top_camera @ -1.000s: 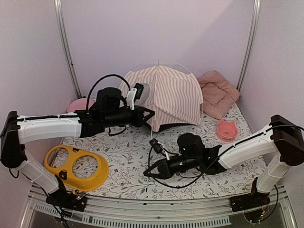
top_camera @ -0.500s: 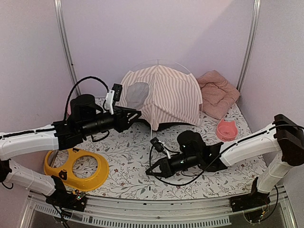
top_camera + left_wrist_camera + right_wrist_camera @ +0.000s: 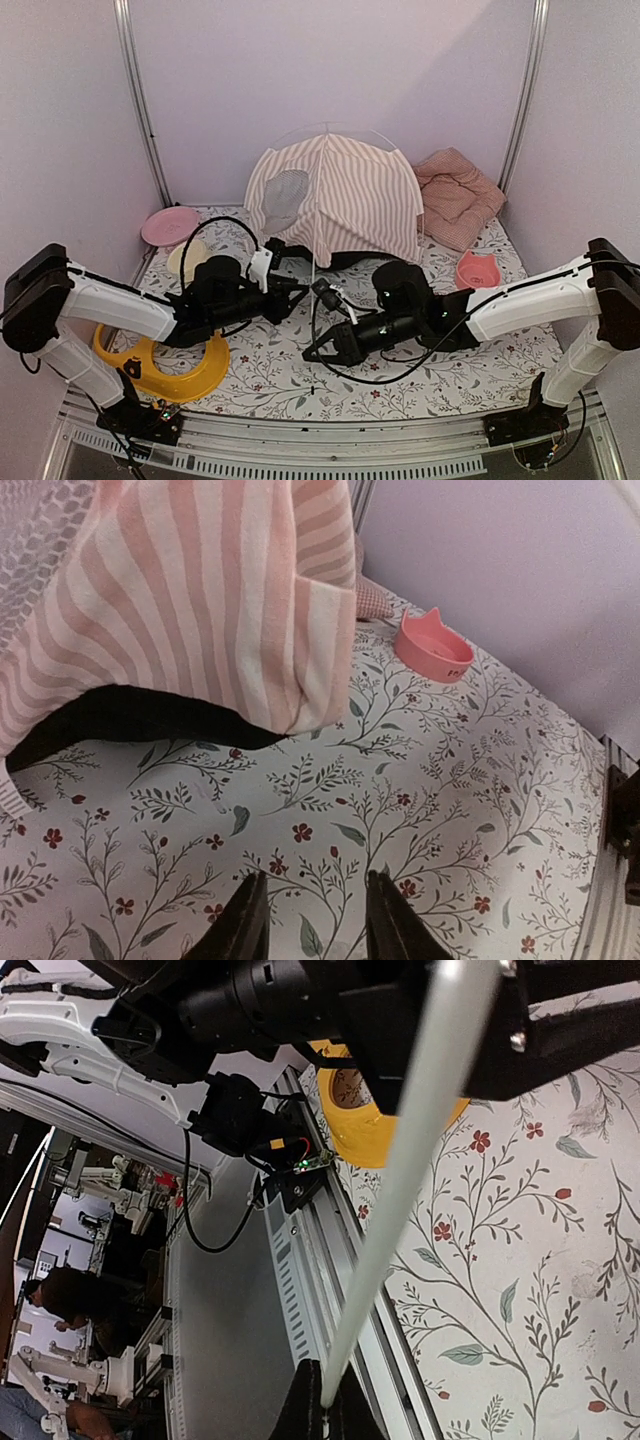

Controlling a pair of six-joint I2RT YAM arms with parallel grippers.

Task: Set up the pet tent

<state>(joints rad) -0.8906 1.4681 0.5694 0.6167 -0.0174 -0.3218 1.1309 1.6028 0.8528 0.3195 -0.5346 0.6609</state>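
Observation:
The pet tent (image 3: 350,205), pink-and-white striped with a round mesh window, stands at the back middle of the floral mat. The left wrist view shows its striped fabric (image 3: 200,600) and dark underside ahead of the fingers. My left gripper (image 3: 297,290) hovers low over the mat in front of the tent. It (image 3: 318,925) is open, with only mat between its fingers. My right gripper (image 3: 308,356) sits right of it, nearer the front edge. It (image 3: 322,1415) is shut on the end of a thin white pole (image 3: 405,1185) that runs up toward the tent.
A yellow two-hole bowl stand (image 3: 200,370) lies front left under the left arm. A pink plate (image 3: 168,225) and a cream dish (image 3: 185,258) sit back left. A pink cat-ear bowl (image 3: 477,270) and a pink checked cushion (image 3: 455,195) are at the right.
My left arm has come away from the tent's mesh window, dropped low over the mat and opened its gripper. My right gripper has closed tighter on the pole and barely moved.

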